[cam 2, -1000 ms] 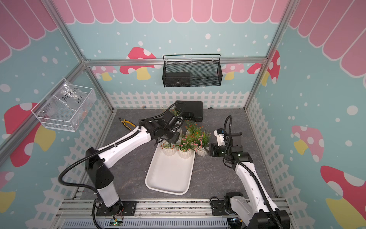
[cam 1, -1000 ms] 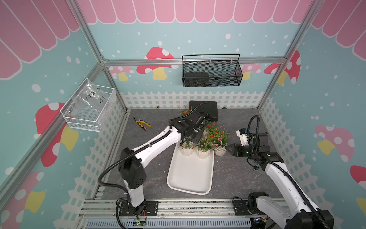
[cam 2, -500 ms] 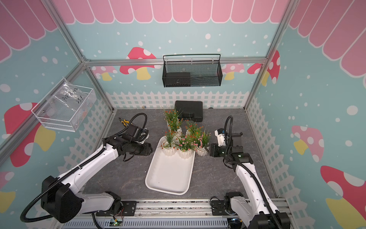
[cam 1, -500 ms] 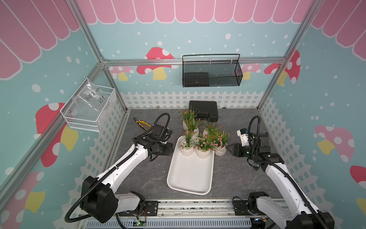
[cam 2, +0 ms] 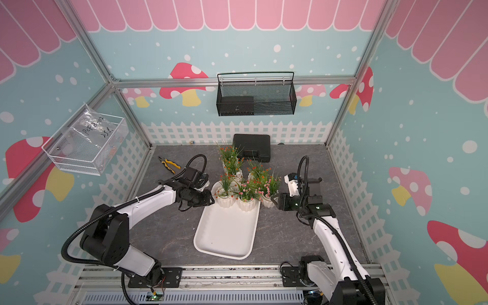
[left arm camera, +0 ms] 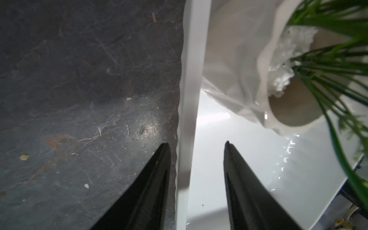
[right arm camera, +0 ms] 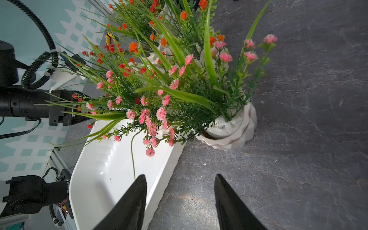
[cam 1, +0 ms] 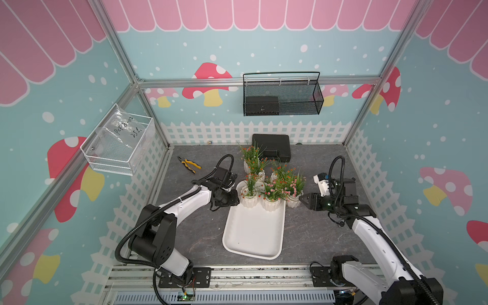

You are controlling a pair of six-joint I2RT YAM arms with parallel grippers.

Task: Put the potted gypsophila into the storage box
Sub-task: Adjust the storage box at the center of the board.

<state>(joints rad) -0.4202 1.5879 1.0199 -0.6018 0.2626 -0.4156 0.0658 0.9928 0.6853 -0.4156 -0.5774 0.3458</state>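
The storage box point(cam 1: 253, 235), a shallow white tray, lies mid-table. Two potted gypsophila point(cam 1: 249, 200) point(cam 1: 272, 204) stand inside its far end. A third pot point(cam 1: 293, 202) stands on the table just right of the tray, and more pots point(cam 1: 257, 173) cluster behind. My left gripper point(cam 1: 237, 200) is open and straddles the tray's left rim point(left arm camera: 189, 99) beside the nearest pot point(left arm camera: 258, 79); in the left wrist view, the gripper point(left arm camera: 196, 143) holds nothing. My right gripper point(cam 1: 303, 200) is open and empty, pointing at the pot on the table point(right arm camera: 233, 131), a short way off it.
A black hard case point(cam 1: 270, 149) lies behind the plants. Yellow-handled pliers point(cam 1: 188, 165) lie at the back left. A black wire-mesh basket point(cam 1: 282, 96) hangs on the back wall. A white wire basket point(cam 1: 118, 144) hangs on the left wall.
My left arm drew back from over the plants to the left, then came in low to the tray's left rim. The right arm has barely moved.
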